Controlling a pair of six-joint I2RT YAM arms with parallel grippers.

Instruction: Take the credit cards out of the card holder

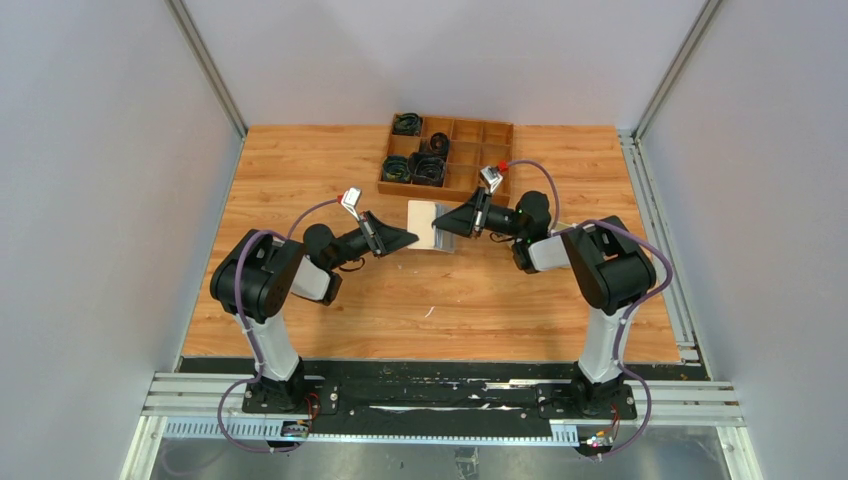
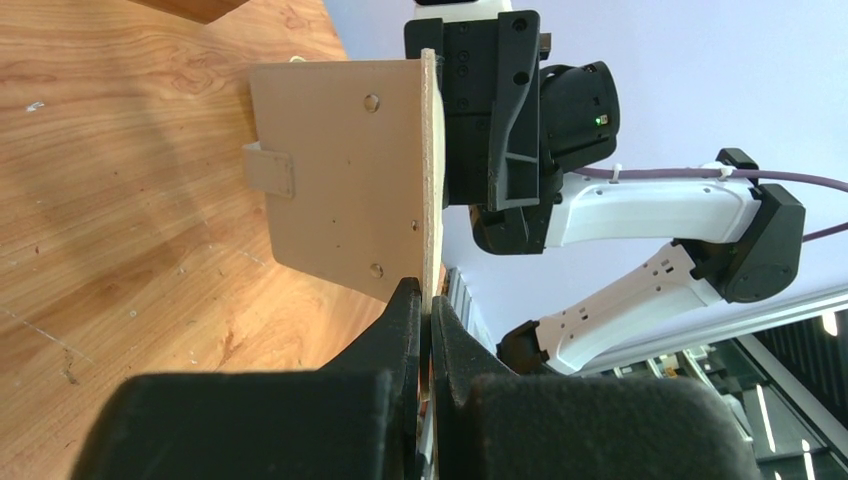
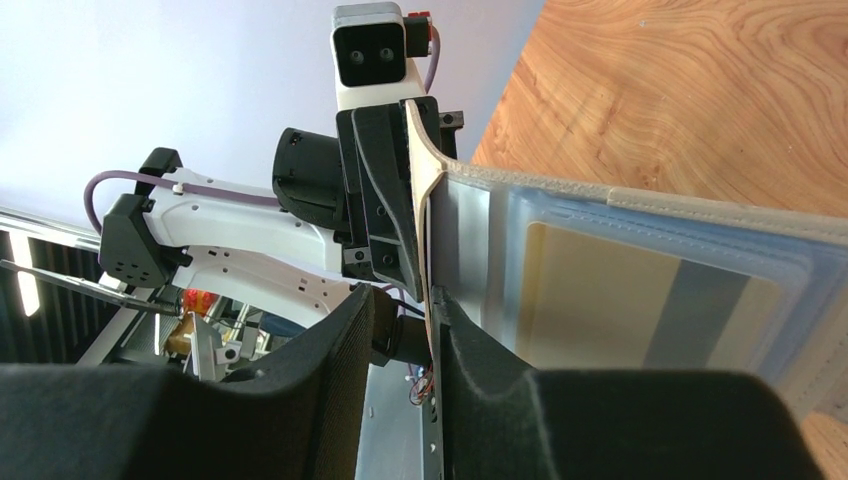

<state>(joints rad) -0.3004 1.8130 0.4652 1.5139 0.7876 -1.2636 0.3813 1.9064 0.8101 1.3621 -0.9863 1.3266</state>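
The beige card holder [image 1: 425, 225] is held open above the table's middle, between both arms. My left gripper [image 2: 426, 295] is shut on its lower edge; the tan outer face with the snap tab [image 2: 340, 170] faces that gripper. In the right wrist view the holder's pale inside [image 3: 470, 230] shows clear slots with a yellow credit card [image 3: 600, 300] bearing a grey stripe tucked in them. My right gripper [image 3: 400, 295] stands open at the holder's opposite edge, the flap lying against one finger and the other finger apart from it. Any other cards are hidden.
A brown wooden compartment box [image 1: 448, 155] with black coiled cables in some cells stands at the back of the table, just behind the grippers. Grey walls enclose the table on the left and right.
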